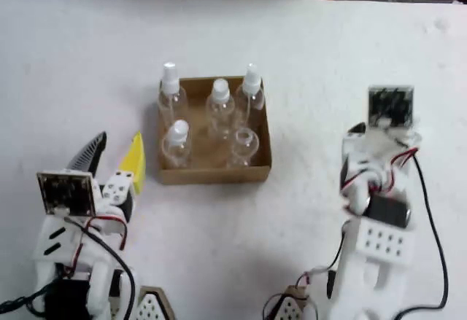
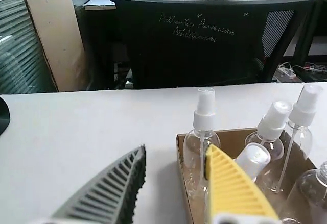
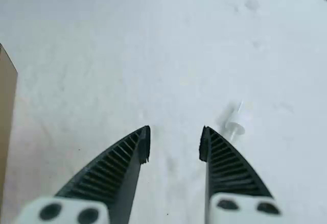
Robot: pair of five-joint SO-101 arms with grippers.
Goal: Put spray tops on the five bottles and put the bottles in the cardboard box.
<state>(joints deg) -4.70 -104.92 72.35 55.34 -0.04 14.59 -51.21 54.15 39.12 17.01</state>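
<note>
The cardboard box stands mid-table with five clear bottles upright inside. Three at the back and the front left one carry white spray tops. The front right bottle has a bare neck. My left gripper sits open just left of the box, holding nothing. In its wrist view the gripper frames the box corner and a capped bottle. My right gripper is open over bare table. A loose spray top lies beside one fingertip.
The right arm reaches out over the table's right side, apart from the box. A black office chair stands beyond the far table edge. White tabletop surrounds the box on all sides.
</note>
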